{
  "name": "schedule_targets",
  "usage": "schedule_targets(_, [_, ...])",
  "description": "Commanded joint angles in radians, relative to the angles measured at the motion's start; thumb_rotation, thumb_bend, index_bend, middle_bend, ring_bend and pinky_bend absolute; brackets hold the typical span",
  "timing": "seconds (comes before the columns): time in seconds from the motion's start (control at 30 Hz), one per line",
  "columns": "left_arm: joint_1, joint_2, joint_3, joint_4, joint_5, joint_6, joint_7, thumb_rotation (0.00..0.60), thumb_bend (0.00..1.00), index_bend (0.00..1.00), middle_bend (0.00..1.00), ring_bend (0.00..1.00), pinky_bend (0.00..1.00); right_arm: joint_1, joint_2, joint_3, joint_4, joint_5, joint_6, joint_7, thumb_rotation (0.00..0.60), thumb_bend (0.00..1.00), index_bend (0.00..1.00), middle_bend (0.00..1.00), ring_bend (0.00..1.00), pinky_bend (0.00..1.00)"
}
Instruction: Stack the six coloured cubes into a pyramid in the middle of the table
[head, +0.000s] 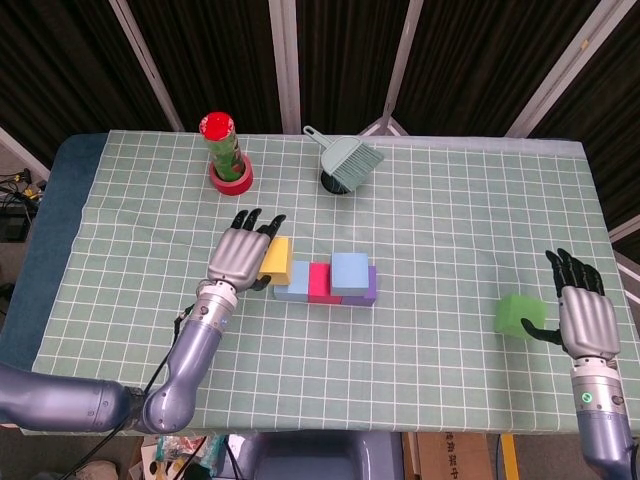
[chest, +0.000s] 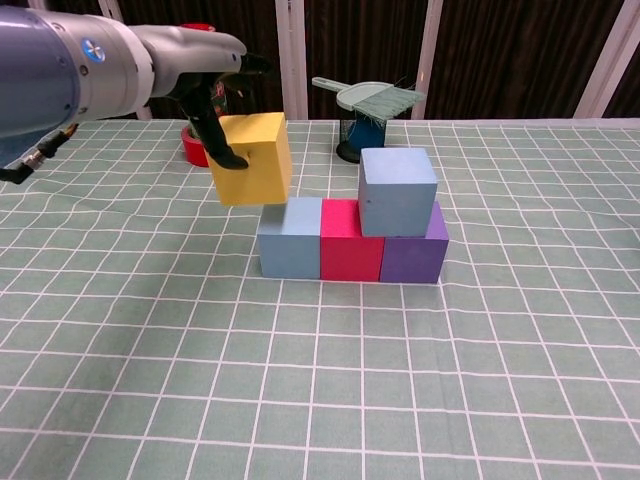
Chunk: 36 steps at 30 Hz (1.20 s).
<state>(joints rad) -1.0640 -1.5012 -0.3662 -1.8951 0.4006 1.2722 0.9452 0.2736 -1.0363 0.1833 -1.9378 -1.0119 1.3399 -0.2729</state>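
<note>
My left hand (head: 240, 252) grips the yellow cube (head: 277, 258) and holds it tilted in the air, just above the left end of the row. In the chest view the yellow cube (chest: 255, 158) hangs over the top left edge of the light blue cube (chest: 290, 238). The pink cube (chest: 352, 242) and the purple cube (chest: 415, 252) continue the row to the right. A second blue cube (chest: 397, 190) sits on top, over the pink-purple seam. Far right, my right hand (head: 585, 320) hovers open beside the green cube (head: 520, 315).
A green can with a red lid stands in a red tape roll (head: 230, 178) at the back left. A brush and dustpan (head: 348, 160) rest on a dark cup at the back centre. The checked cloth (head: 430, 240) covers the table.
</note>
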Motion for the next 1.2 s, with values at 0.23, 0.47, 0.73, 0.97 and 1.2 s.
schedule_targets(0.23, [-0.052, -0.049, -0.009, -0.009, -0.051, 0.065, 0.032, 0.600, 0.37, 0.00, 0.33, 0.00, 0.00, -0.002, 0.001, 0.005, -0.002, -0.002, 0.002, 0.007, 0.600, 0.21, 0.00, 0.00, 0.00, 0.00])
schedule_targets(0.47, [-0.084, -0.075, -0.014, -0.004, -0.072, 0.094, 0.056, 0.600, 0.37, 0.00, 0.33, 0.00, 0.00, -0.004, 0.005, 0.009, -0.006, -0.004, 0.002, 0.015, 0.600, 0.21, 0.00, 0.00, 0.00, 0.00])
schedule_targets(0.73, [-0.120, -0.101, -0.017, 0.039, -0.109, 0.099, 0.087, 0.600, 0.37, 0.00, 0.33, 0.00, 0.00, -0.006, 0.009, 0.013, -0.010, -0.006, 0.002, 0.023, 0.600, 0.21, 0.00, 0.00, 0.00, 0.00])
schedule_targets(0.97, [-0.143, -0.125, -0.024, 0.075, -0.123, 0.079, 0.089, 0.600, 0.37, 0.00, 0.33, 0.00, 0.00, -0.006, 0.009, 0.016, -0.008, -0.005, 0.001, 0.027, 0.600, 0.21, 0.00, 0.00, 0.00, 0.00])
schedule_targets(1.2, [-0.171, -0.154, -0.024, 0.118, -0.130, 0.055, 0.097, 0.600, 0.37, 0.00, 0.33, 0.00, 0.00, -0.009, 0.012, 0.019, -0.010, -0.007, 0.004, 0.033, 0.600, 0.21, 0.00, 0.00, 0.00, 0.00])
